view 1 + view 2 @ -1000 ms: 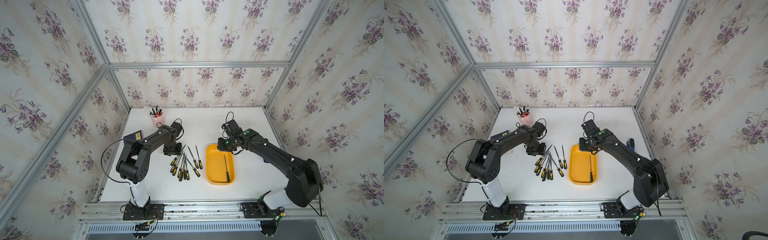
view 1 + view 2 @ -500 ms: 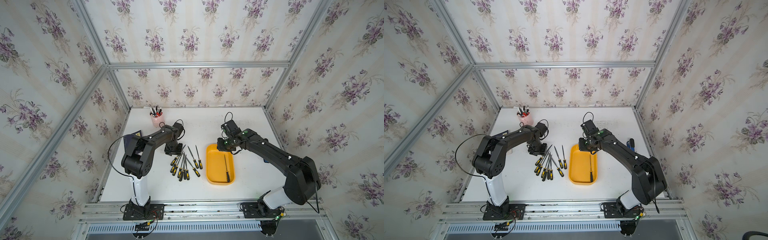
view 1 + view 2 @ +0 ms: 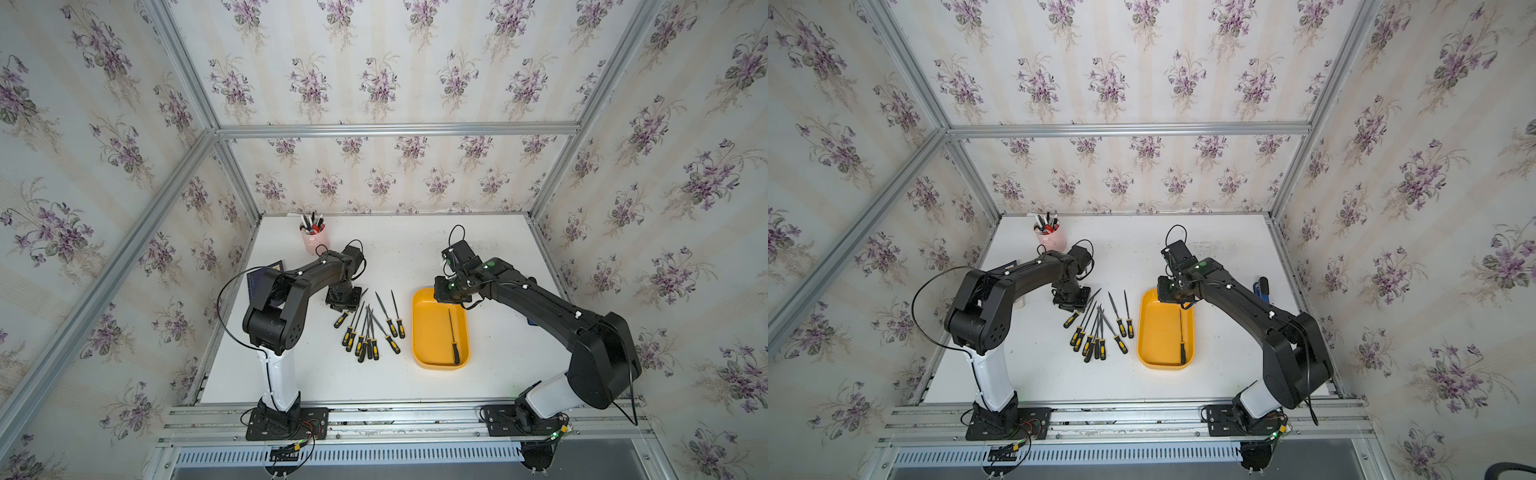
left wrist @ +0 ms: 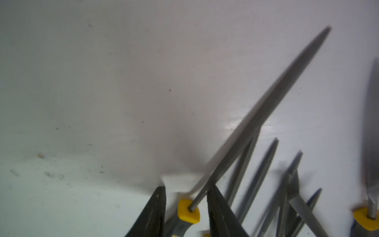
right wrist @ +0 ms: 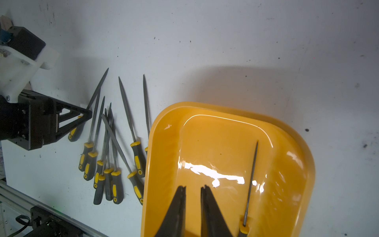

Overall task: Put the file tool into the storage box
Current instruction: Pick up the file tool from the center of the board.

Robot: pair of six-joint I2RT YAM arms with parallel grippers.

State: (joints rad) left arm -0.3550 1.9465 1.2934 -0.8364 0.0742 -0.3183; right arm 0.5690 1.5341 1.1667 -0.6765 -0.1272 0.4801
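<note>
The left jaws stand a bit open, one on each side of a file tool (image 4: pixel 256 117) near its yellow end, down on the white desk (image 3: pixel 415 257). Other files (image 3: pixel 368 328) lie just beside them. The right jaws, open only a crack, hold nothing. Under them sits the orange storage box (image 5: pixel 162 164), with a thin file (image 5: pixel 251 178) inside.

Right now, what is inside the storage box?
One file lies on the storage box floor, handle toward the robot. The right gripper hides the far corner in both top views; the right wrist view shows bare floor there.
</note>
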